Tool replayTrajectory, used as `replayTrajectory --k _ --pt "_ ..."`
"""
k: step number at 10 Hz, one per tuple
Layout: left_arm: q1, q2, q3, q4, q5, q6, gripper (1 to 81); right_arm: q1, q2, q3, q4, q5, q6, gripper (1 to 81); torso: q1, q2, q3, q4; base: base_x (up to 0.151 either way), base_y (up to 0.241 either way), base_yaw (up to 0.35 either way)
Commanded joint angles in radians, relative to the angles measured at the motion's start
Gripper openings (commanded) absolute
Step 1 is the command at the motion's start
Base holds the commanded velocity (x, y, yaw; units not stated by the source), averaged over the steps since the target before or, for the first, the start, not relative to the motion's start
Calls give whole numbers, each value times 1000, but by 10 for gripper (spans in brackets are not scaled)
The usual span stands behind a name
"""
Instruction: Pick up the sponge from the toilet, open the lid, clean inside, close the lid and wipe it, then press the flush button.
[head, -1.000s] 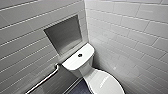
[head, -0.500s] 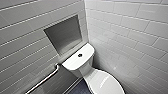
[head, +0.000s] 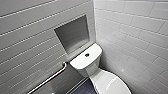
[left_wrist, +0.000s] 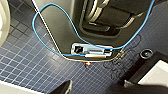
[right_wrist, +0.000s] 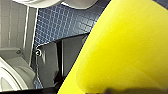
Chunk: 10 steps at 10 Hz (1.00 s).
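The sponge (right_wrist: 130, 45) is off the toilet (head: 93, 71), raised over the dark blue floor tiles (right_wrist: 57, 22) beside its white base. With nothing under it, I judge the right gripper (right_wrist: 120, 90) to be clamped on it, though the contact itself is hidden. Whether the left gripper is open or closed I cannot tell.

A broad yellow face is turned toward the wrist camera. So little of its outline shows that I cannot tell its long axis or which way it points.

On the toilet, the lid (head: 110, 83) is down and the flush button (head: 87, 54) sits at the middle of the tank top (head: 80, 62). A wall niche (head: 72, 33) lies above the tank.

Likely risks: soft foam pinched near an edge may work loose, and the glossy lid offers little purchase for lifting.
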Motion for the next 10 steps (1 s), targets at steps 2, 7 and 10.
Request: replayTrajectory --k 2,7,10 --pt "26 -3 -39 2 90 3 811 159 -145 174 -10 -62 8 10 0 0 0 27 0 0 0" --pt "34 -1 -39 -10 78 0 811 361 -166 216 -8 -231 8 10 0 0 0 49 0 0 0" --pt "35 17 -80 -13 76 -7 811 459 -154 218 -1 -335 8 10 0 0 0 49 0 0 0"
